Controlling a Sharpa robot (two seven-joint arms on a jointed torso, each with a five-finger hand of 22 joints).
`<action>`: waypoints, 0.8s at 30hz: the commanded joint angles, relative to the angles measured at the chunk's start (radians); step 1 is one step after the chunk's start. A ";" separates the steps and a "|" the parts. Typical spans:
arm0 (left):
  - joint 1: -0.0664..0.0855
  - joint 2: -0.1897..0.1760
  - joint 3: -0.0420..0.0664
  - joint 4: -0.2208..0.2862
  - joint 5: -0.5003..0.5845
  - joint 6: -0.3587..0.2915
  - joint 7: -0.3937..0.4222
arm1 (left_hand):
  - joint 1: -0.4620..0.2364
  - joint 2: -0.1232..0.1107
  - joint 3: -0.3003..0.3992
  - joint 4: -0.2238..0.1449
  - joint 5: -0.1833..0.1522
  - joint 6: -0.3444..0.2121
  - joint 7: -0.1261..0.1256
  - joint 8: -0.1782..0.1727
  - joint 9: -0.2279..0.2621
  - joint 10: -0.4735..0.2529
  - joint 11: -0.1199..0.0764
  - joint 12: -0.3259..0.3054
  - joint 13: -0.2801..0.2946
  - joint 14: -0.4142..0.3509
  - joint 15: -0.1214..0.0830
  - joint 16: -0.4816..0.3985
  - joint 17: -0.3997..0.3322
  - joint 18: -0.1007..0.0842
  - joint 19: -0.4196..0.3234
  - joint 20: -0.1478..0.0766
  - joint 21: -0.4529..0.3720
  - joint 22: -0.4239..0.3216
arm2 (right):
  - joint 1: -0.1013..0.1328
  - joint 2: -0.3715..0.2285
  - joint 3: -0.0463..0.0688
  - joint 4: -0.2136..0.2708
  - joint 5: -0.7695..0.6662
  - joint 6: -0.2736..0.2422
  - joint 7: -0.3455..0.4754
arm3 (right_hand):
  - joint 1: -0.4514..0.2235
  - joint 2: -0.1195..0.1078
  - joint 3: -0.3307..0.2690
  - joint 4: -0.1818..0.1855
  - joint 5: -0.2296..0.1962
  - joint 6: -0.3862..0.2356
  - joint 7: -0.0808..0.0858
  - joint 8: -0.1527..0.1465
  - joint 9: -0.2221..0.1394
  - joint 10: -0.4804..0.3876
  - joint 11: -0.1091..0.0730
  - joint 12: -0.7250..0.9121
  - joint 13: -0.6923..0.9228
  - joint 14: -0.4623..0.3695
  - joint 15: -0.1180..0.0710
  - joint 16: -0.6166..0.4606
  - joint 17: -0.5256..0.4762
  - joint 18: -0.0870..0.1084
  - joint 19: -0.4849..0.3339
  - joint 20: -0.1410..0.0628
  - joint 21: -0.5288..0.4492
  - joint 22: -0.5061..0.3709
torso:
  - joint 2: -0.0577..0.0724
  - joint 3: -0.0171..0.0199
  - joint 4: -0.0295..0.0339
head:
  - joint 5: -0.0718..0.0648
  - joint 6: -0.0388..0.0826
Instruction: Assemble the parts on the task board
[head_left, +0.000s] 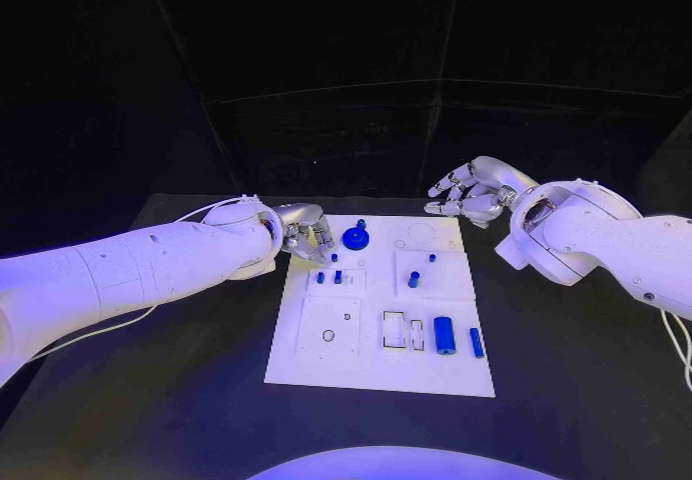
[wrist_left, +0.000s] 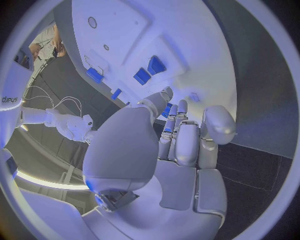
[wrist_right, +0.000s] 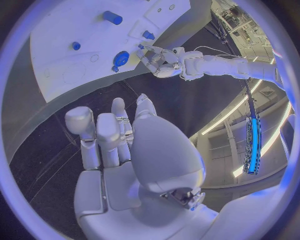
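The white task board (head_left: 378, 350) lies in the middle of the black table. My left hand (head_left: 303, 240) hangs over its far left corner, fingers drawn together and pointing down. A small blue peg (wrist_left: 168, 109) stands on the board by its fingertips. Just below them two short blue pegs (head_left: 329, 277) stand in the board. A round blue knobbed part (head_left: 356, 238) sits right of the hand. My right hand (head_left: 469, 190) hovers off the far right corner, fingers apart and holding nothing. A blue cylinder (head_left: 444, 335) and a thin blue pin (head_left: 476, 343) lie near the front right.
Two more small blue pegs (head_left: 414, 280) stand in the board's right half. Rectangular slots (head_left: 394, 328) and a small hole (head_left: 329, 336) mark the near half. Black table surrounds the board on all sides. A cable (head_left: 202, 210) loops off my left arm.
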 joint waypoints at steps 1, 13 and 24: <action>0.001 -0.019 0.001 0.014 0.028 -0.029 0.008 | -0.002 -0.004 0.003 0.000 0.000 0.010 0.001 0.001 0.001 -0.008 0.001 -0.003 0.000 0.005 0.006 -0.004 -0.001 -0.006 -0.003 0.008 -0.008 -0.003 | 0.002 0.000 0.001 -0.016 -0.044 0.057 0.002 | 0.038 0.001 0.002 -0.007 -0.003 0.023 -0.001 0.008 0.001 -0.016 0.000 -0.076 -0.064 -0.002 -0.004 -0.018 -0.019 0.013 -0.003 -0.004 -0.004 -0.001 | 0.000 -0.0001 0.0014 | -0.004 0.002; 0.002 -0.122 0.002 0.105 0.518 -0.194 0.247 | 0.014 0.022 0.036 -0.006 0.001 0.056 0.011 0.024 0.005 0.026 0.003 0.010 0.007 -0.008 0.008 -0.022 -0.045 0.008 -0.030 0.010 -0.071 -0.058 | -0.017 0.009 -0.002 -0.050 -0.412 0.161 0.030 | 0.206 -0.002 0.025 -0.044 -0.068 0.113 -0.002 -0.018 -0.007 0.008 0.010 -0.406 -0.368 0.009 0.004 -0.010 -0.008 0.010 0.010 0.000 0.007 0.022 | 0.000 -0.0001 -0.0010 | -0.028 0.017; 0.001 -0.162 0.001 0.191 1.098 -0.058 0.503 | -0.001 0.031 0.038 -0.008 0.000 0.075 0.019 0.032 0.001 0.012 0.013 0.014 0.005 -0.162 0.019 -0.214 -0.385 0.067 -0.208 0.023 -0.396 -0.329 | -0.063 0.019 -0.008 -0.059 -0.594 0.189 0.037 | 0.222 -0.010 0.025 -0.044 -0.078 0.117 0.006 -0.053 -0.008 -0.011 0.026 -0.487 -0.458 0.026 0.014 0.041 0.040 -0.006 0.055 0.009 0.061 0.100 | 0.001 -0.0022 -0.0011 | -0.074 0.024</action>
